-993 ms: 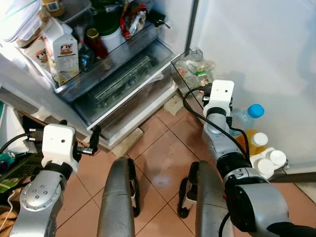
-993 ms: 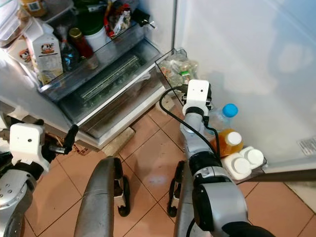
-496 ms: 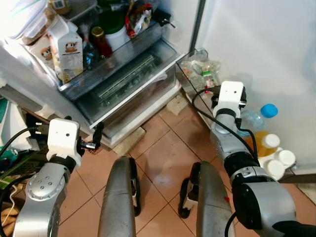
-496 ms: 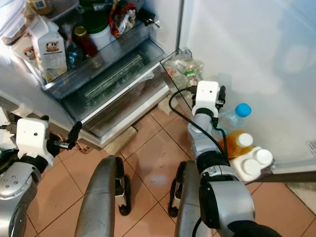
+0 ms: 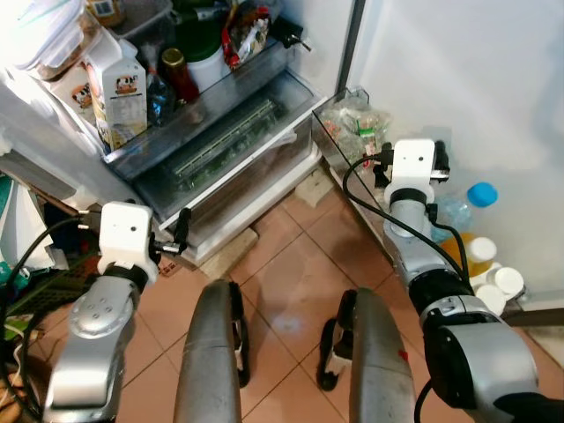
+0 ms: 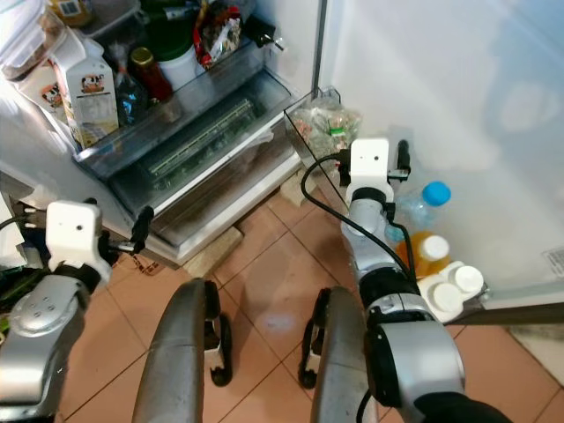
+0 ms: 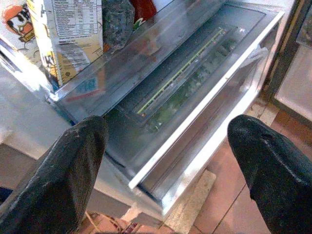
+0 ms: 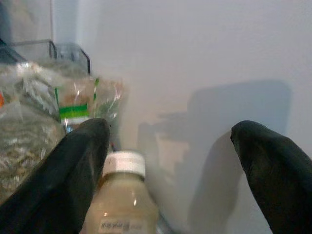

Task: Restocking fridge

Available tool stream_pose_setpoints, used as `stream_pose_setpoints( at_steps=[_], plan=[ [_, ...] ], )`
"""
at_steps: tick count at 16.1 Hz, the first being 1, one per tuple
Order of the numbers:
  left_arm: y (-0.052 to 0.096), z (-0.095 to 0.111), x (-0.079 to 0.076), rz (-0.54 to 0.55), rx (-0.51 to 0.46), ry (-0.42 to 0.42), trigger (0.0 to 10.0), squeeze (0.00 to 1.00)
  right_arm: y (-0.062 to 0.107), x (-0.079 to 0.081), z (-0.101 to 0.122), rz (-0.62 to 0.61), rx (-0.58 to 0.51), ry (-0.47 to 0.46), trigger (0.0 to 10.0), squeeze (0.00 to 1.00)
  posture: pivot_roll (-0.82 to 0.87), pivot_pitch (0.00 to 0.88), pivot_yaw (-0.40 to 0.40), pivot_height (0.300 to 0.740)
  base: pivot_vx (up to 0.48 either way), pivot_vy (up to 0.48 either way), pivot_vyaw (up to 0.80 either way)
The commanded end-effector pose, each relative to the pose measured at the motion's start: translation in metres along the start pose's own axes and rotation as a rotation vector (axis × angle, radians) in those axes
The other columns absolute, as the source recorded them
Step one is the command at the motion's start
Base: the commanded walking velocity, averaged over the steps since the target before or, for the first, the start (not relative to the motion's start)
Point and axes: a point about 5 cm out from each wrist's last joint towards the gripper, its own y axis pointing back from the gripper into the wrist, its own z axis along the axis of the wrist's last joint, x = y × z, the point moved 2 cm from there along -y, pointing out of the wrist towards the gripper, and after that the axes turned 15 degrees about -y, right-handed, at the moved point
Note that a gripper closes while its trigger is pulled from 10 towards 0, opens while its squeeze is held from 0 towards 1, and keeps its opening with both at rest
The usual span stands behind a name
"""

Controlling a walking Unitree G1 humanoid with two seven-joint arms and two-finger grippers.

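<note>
The right arm has lifted and the left has lowered over the last second. Now the right hand (image 8: 165, 170), fingers spread and empty, hangs at the open fridge's door rack, just over a white-capped bottle of pale drink (image 8: 121, 207) beside a blue-capped clear water bottle (image 5: 467, 204). Across the tiled floor, the left hand (image 7: 168, 161), equally agape, faces the clear plastic crisper drawer (image 5: 229, 145). I reckon a skewed descent could topple the closely packed bottles.

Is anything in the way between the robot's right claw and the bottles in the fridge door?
Nothing visible blocks it. The right gripper is open above the door shelf, and a white-capped bottle sits just below and between its fingers.
</note>
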Motion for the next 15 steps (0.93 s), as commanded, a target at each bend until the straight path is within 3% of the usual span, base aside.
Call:
stream_pose_setpoints(
  at_steps=[1,4,6,7,12,13,14,15],
  plan=[
    [0.000,-0.008,-0.002,0.004,0.024,-0.004,10.0,0.00,0.001,-0.001,-0.001,0.013,-0.008,0.008,10.0,1.00,0.18,0.194,0.010,0.620,0.000,0.000,0.00],
    [-0.006,-0.006,-0.005,0.025,0.003,0.009,10.0,0.00,0.003,0.001,0.003,0.052,-0.039,0.013,10.0,1.00,0.15,0.158,-0.008,0.620,0.000,0.000,0.00],
    [-0.008,-0.005,-0.006,0.041,-0.008,0.021,10.0,0.00,0.005,0.008,0.010,0.115,-0.069,-0.034,10.0,1.00,0.14,0.142,-0.013,0.620,0.000,0.000,0.00],
    [-0.009,-0.005,-0.007,0.053,-0.013,0.032,10.0,0.00,0.008,0.015,0.016,0.178,-0.096,-0.091,10.0,1.00,0.14,0.132,-0.015,0.620,0.000,0.000,0.00],
    [-0.013,-0.005,-0.016,0.052,-0.035,0.065,10.0,0.00,0.038,0.035,0.029,0.375,-0.168,-0.155,10.0,1.00,0.10,0.085,-0.021,0.620,0.000,0.000,0.00],
    [-0.015,-0.004,-0.018,0.049,-0.041,0.069,10.0,0.00,0.047,0.041,0.029,0.427,-0.170,-0.149,10.0,0.87,0.10,0.080,-0.021,0.620,0.000,0.000,0.00],
    [-0.017,-0.002,-0.021,0.045,-0.048,0.072,10.0,0.00,0.061,0.047,0.029,0.507,-0.151,-0.189,10.0,0.00,0.09,0.076,-0.021,0.620,0.000,0.000,0.00],
    [-0.017,-0.002,-0.022,0.044,-0.050,0.073,10.0,0.00,0.064,0.048,0.030,0.526,-0.144,-0.206,10.0,0.00,0.08,0.075,-0.021,0.620,0.000,0.000,0.00]
  ],
)
